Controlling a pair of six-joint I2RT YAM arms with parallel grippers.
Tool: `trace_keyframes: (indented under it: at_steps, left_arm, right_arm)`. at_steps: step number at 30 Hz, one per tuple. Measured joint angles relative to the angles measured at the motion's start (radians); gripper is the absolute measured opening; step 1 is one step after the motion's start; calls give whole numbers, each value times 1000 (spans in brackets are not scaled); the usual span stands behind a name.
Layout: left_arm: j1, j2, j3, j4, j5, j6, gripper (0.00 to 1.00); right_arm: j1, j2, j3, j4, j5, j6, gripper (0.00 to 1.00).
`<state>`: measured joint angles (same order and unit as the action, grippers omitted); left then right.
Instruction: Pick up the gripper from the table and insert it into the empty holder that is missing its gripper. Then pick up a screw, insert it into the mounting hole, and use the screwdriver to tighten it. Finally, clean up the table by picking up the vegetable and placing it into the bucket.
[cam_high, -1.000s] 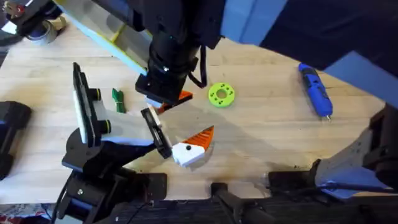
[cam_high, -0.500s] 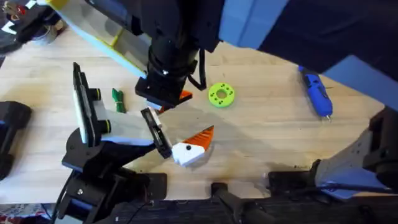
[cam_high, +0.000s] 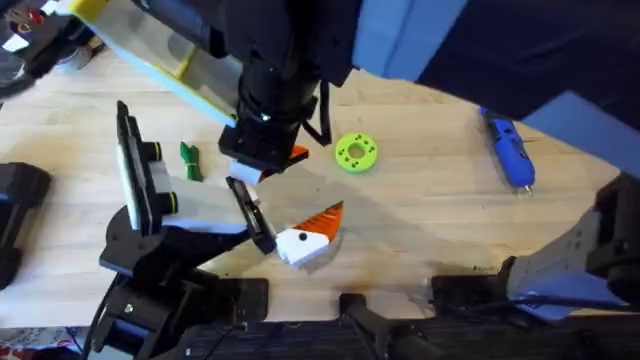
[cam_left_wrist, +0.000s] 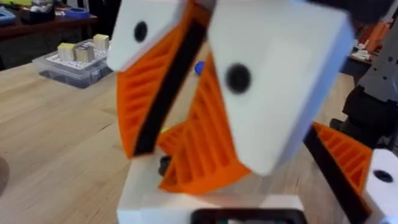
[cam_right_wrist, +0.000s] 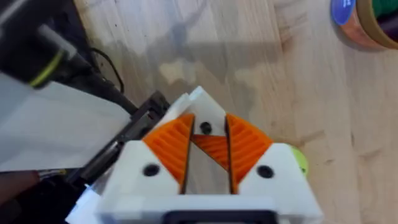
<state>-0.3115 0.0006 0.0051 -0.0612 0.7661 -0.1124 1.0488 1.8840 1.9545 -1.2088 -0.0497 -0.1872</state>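
Observation:
My right gripper (cam_high: 262, 160) reaches in from the far side and hangs over the table (cam_high: 430, 220), opening around the gripper (cam_right_wrist: 208, 149), a white block with a dark dot and an orange ribbed tip. Just below it lies the short black holder bar (cam_high: 246, 205), with its twin white-and-orange piece (cam_high: 308, 238) fixed at the near end. My left gripper (cam_high: 232, 222) is wide open. The blue screwdriver (cam_high: 510, 145) lies far right. The dark-green vegetable (cam_high: 190, 160) lies left of the bar.
A bright green ring (cam_high: 356, 152) sits just right of my right gripper. What looks like the orange-and-blue bucket (cam_right_wrist: 351, 22) stands beyond it. A clear box of small parts (cam_left_wrist: 74, 59) stands farther off, and a tape roll (cam_high: 72, 52) sits at the far left.
My right gripper, opening around the white piece, has shifted only slightly above the bar. The left arm and the loose things have not moved.

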Motion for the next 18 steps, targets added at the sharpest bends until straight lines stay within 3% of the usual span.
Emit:
trace_keyframes:
  at_steps: [5, 6, 18]
  left_arm:
    - [0, 0, 0, 0, 0, 1, 992]
    - [0, 0, 0, 0, 0, 1, 992]
    - [0, 0, 0, 1, 0, 4, 992]
  right_arm:
    - [-16, -25, -1, -6, 33, 0, 914]
    - [-18, -30, -1, -5, 33, 0, 967]
    - [-107, -77, 1, -25, 10, 4, 996]
